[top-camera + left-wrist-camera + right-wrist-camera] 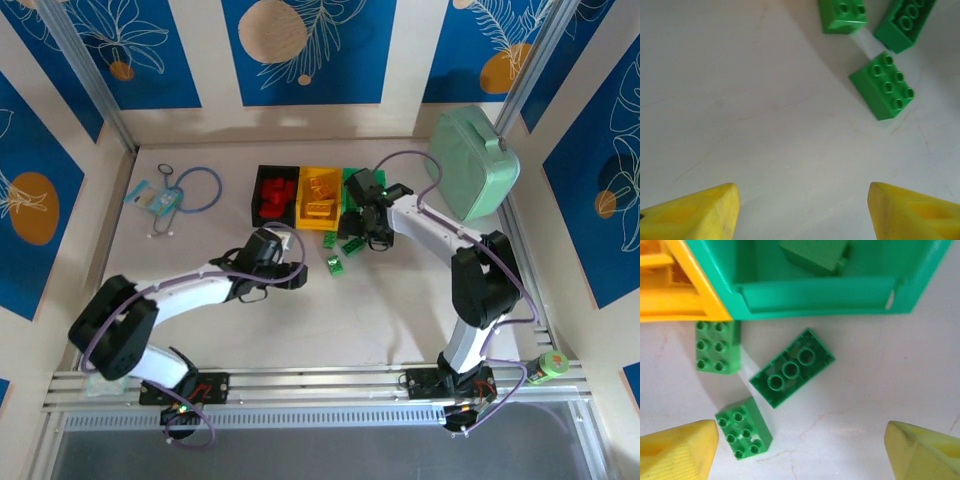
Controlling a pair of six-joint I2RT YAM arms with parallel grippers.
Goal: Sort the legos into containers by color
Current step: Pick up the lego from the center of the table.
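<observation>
Before the green bin, three green legos lie on the tabletop. The right gripper and left gripper are both spread and empty. Next, probably, one must descend onto a brick.

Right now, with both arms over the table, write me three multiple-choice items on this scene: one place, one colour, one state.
1. The three loose green bricks lie: A stacked on one another; B flat on the table before the green bin; C inside the green bin.
2. The bricks in the black bin are: A red; B green; C blue.
3. The darker green brick lies: A studs up; B on its end; C underside up.

B: all three rest on the tabletop below the bin's front wall.
A: the top view shows red pieces there.
C: three hollow tubes face the camera, no studs.
</observation>
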